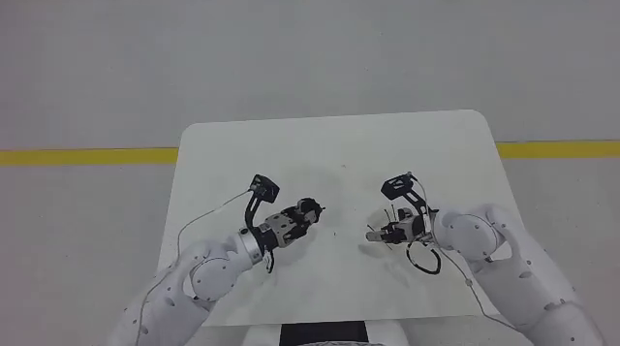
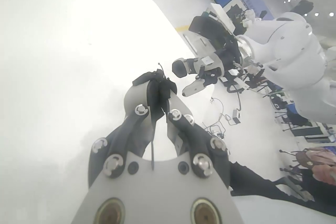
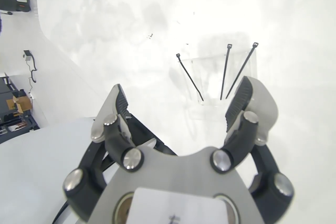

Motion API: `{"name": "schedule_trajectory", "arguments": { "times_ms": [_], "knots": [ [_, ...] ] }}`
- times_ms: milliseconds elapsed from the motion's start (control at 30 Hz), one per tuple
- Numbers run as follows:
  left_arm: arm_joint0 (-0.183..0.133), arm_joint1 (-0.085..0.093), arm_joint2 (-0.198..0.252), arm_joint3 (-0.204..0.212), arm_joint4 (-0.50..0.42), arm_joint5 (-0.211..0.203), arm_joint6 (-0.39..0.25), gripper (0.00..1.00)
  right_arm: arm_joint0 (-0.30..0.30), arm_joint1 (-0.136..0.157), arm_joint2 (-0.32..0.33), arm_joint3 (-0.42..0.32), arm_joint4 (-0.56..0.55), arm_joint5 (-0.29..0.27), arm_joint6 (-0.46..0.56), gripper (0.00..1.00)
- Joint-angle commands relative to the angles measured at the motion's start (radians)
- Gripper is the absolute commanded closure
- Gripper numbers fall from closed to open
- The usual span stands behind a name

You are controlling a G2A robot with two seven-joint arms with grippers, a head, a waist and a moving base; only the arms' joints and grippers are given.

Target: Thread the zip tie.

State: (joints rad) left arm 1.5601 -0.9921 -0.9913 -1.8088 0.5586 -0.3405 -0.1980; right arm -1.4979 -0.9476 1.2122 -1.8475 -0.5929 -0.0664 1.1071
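My left end effector [image 2: 157, 86] is clamped on a black zip tie [image 2: 153, 146]. The strap runs back between the fingers toward the wrist, and its front end pokes out just past the black fingertips. I cannot tell whether the tail has already gone through the head, so I am treating the threading as unconfirmed.

In the top view, that end effector sits left of the worktop's [image 1: 339, 152] middle, on the near half. My right end effector [image 3: 181, 83] is across from it on the right, with a gap between the two. Its fingers are apart and it carries nothing. Just beyond its fingertips, three spare ties [image 3: 225, 70] stand upright in a clear holder [image 3: 212, 78] with their heads up.

As I judge it, one tie is picked up and secured and the rest is ahead. The free hand has to take the tail or the head, line the two up and push the tail through — a fiddly step, because the strap is thin and springy.
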Motion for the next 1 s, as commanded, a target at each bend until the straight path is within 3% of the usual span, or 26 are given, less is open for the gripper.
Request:
{"name": "schedule_trajectory", "arguments": {
  "times_ms": [0, 900, 967],
  "knots": [
    [0.0, 0.001, 0.003, -0.006, 0.005, 0.001, 0.014, 1.0, 0.0, 0.0, 0.0, 0.0, -0.001, 0.001, 0.0, 0.0],
    [0.0, 0.001, 0.003, -0.006, 0.005, 0.001, 0.014, 1.0, 0.008, 0.001, -0.017, 0.044, -0.022, -0.034, -0.04, 0.0],
    [0.0, 0.001, 0.003, -0.006, 0.005, 0.001, 0.014, 1.0, 0.002, 0.002, -0.024, 0.038, -0.052, -0.063, -0.065, 0.0]
  ]
}}
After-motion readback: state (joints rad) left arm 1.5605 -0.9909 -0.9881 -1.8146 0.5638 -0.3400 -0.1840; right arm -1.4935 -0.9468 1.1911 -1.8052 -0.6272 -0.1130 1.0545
